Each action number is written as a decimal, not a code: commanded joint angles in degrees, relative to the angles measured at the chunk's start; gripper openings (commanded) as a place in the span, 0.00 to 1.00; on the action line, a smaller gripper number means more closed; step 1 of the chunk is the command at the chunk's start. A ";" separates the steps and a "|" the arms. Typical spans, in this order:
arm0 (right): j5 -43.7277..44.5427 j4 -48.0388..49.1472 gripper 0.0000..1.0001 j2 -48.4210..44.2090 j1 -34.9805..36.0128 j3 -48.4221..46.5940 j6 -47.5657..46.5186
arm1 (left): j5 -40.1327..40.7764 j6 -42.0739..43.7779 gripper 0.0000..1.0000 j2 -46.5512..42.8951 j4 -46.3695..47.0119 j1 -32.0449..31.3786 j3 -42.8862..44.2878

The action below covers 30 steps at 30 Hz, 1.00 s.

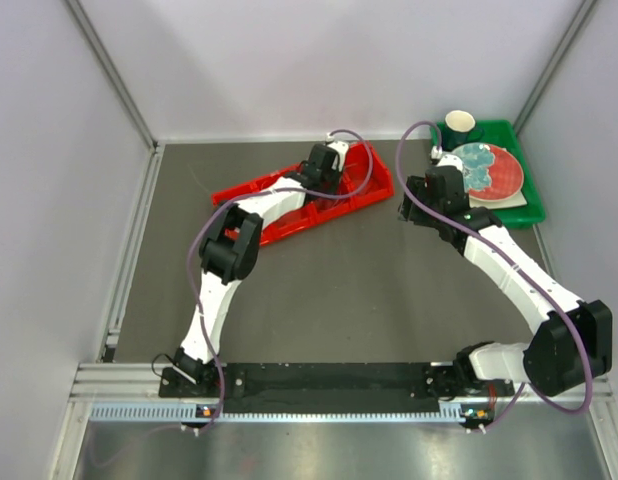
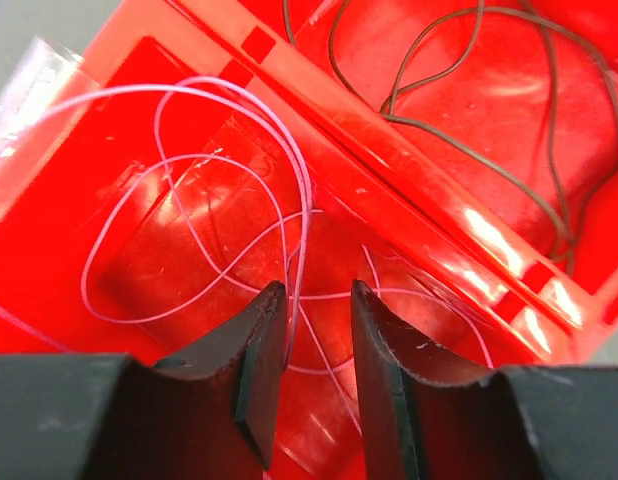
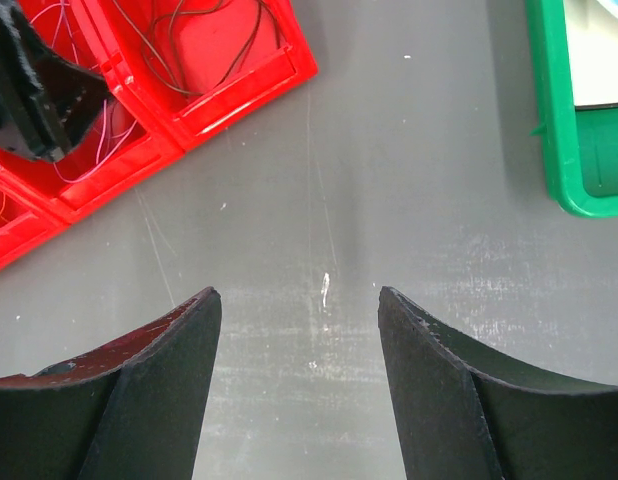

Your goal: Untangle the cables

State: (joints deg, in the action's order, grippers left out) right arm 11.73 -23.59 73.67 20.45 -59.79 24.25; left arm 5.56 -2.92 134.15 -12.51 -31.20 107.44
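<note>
Left claw (image 2: 319, 292) parted, hair-thin pink cable (image 2: 301, 200) looping between; glossy red tray (image 2: 409, 170); black cable (image 2: 459, 148) cropped at 1 o'clock; right claw (image 3: 299, 295) gaping.

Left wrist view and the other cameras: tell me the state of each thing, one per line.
left hand: open, a pink strand in the gap, not clamped
right hand: open, empty, above the table
pink cable: loose loops in one red tray compartment
black cable: loose loops in the next compartment
cup: upright in the green tray
</note>
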 commanded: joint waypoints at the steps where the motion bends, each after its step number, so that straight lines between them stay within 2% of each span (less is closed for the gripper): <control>1: -0.83 1.45 0.64 -1.16 -0.58 -2.17 0.53 | -0.81 -0.68 0.37 -6.79 -0.32 0.17 -0.91; 12: -1.44 1.80 0.64 -1.07 -0.58 -1.82 0.97 | -1.52 -0.86 0.38 -12.06 -0.41 -0.18 -3.46; 17: -1.62 1.80 0.64 -1.07 -0.58 -1.73 1.06 | -0.29 -1.04 0.46 -13.47 -0.14 -0.09 -1.27; 20: -1.71 1.71 0.64 -1.07 -0.58 -1.56 1.06 | 0.94 -0.77 0.52 -11.98 -0.05 0.17 1.36; 24: -1.53 1.45 0.64 -1.16 -0.58 -1.56 0.97 | 1.47 -1.13 0.52 -8.73 -0.84 0.88 6.89; 28: -1.18 1.10 0.64 -1.07 -0.58 -1.82 0.54 | 4.10 -0.08 0.51 -6.36 0.38 1.41 8.58; 30: -1.00 1.18 0.64 -0.81 -0.58 -1.91 0.45 | 4.28 1.60 0.55 -5.31 1.35 1.58 9.88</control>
State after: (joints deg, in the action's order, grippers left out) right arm 10.26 -23.59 73.67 20.43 -59.79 24.67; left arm 7.53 -3.05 126.37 -13.67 -30.39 114.04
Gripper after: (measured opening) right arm 0.641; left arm 0.510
